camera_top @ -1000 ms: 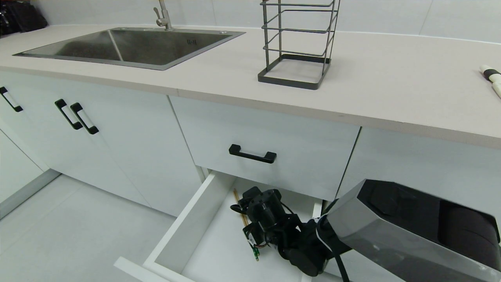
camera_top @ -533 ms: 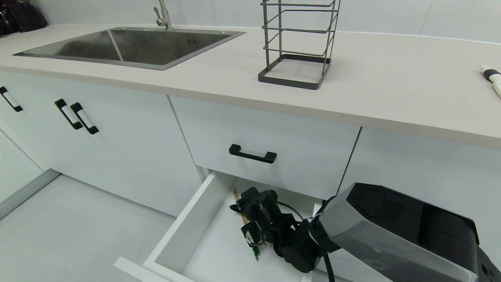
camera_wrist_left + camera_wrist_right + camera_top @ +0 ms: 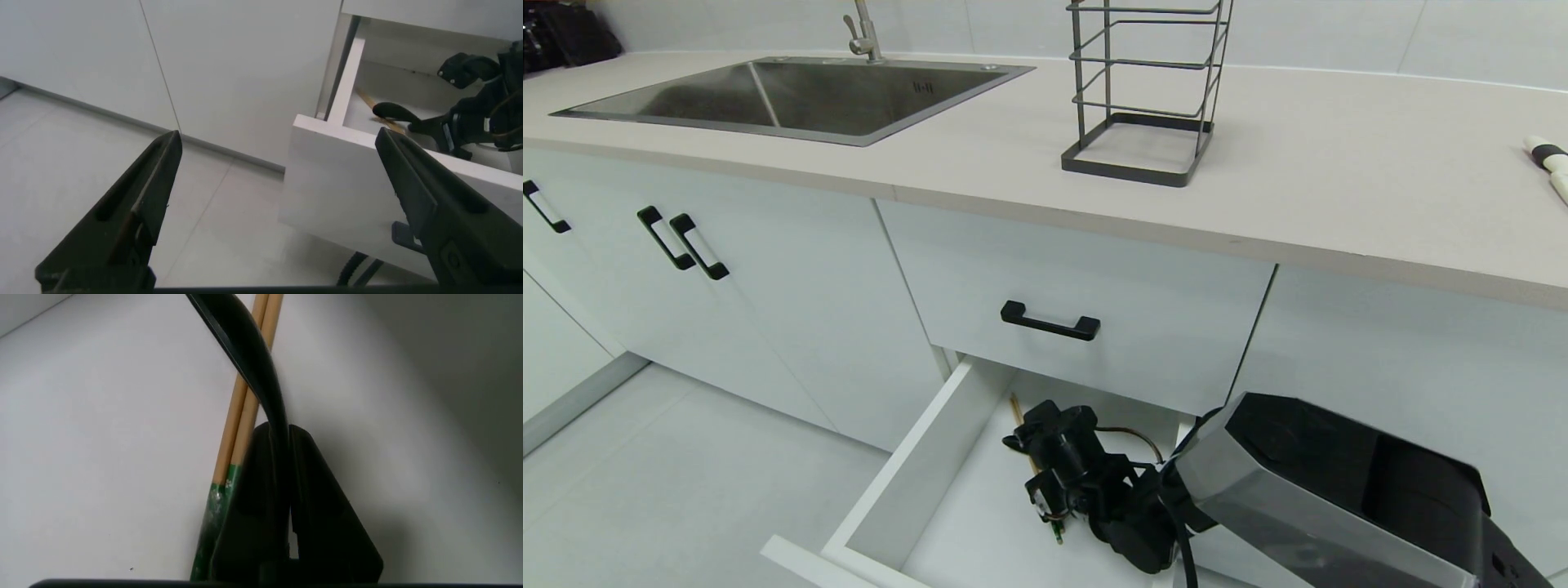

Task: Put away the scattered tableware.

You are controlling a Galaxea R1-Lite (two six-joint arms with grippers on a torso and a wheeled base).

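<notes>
Clamping a black spoon (image 3: pixel 249 351), right hand (image 3: pixel 279 439); spoon's length alongside chopsticks (image 3: pixel 237 416), pointing away.

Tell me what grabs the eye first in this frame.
The right gripper, low inside the open drawer under the counter, is shut on a black spoon over a pair of wooden chopsticks lying there. The left gripper hangs open above the floor beside it.

two chopsticks (image 3: pixel 229 449), one black spoon (image 3: pixel 249 351), one open drawer (image 3: pixel 915 474), one wire rack (image 3: pixel 1127 170), one sink (image 3: pixel 792 94).
</notes>
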